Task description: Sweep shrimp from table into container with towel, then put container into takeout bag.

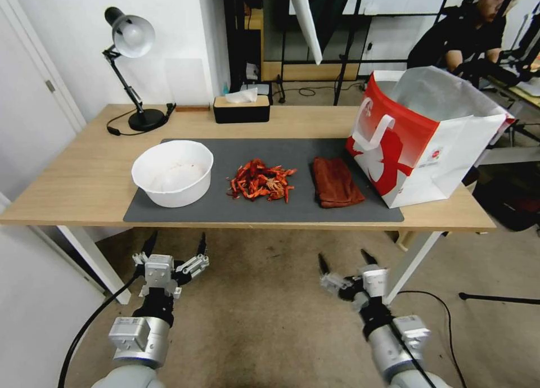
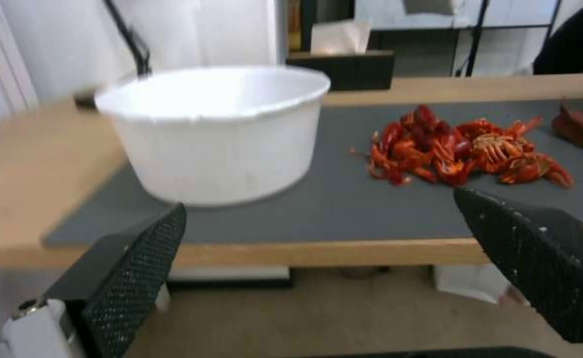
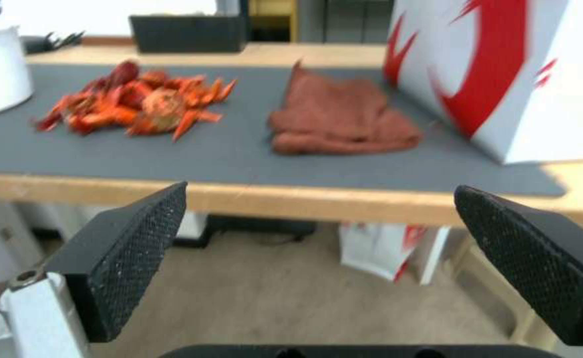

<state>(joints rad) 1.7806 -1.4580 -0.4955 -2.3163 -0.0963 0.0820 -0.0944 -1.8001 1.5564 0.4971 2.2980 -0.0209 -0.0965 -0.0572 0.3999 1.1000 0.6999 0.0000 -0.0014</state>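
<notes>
On the table [image 1: 79, 180] lies a dark grey mat. A pile of red shrimp [image 1: 260, 181] [image 2: 463, 149] [image 3: 135, 102] sits at its middle. The white container [image 1: 172, 172] [image 2: 215, 132] stands upright to the pile's left. The folded rust-brown towel [image 1: 336, 181] [image 3: 338, 117] lies to the pile's right, beside the red and white takeout bag [image 1: 427, 135] [image 3: 517, 69], which stands open. My left gripper [image 1: 175, 246] [image 2: 321, 219] is held open just above table height in front of the table's front edge, before the container. My right gripper [image 1: 346, 258] [image 3: 321, 204] is open too, just above table height in front of the edge, before the towel.
A black desk lamp [image 1: 132, 67] and a black tissue box [image 1: 241, 108] stand at the table's far side. White table legs [image 1: 95, 261] come down on either side of my arms. Beneath me is beige carpet with a black cable [image 1: 444, 315] at the right.
</notes>
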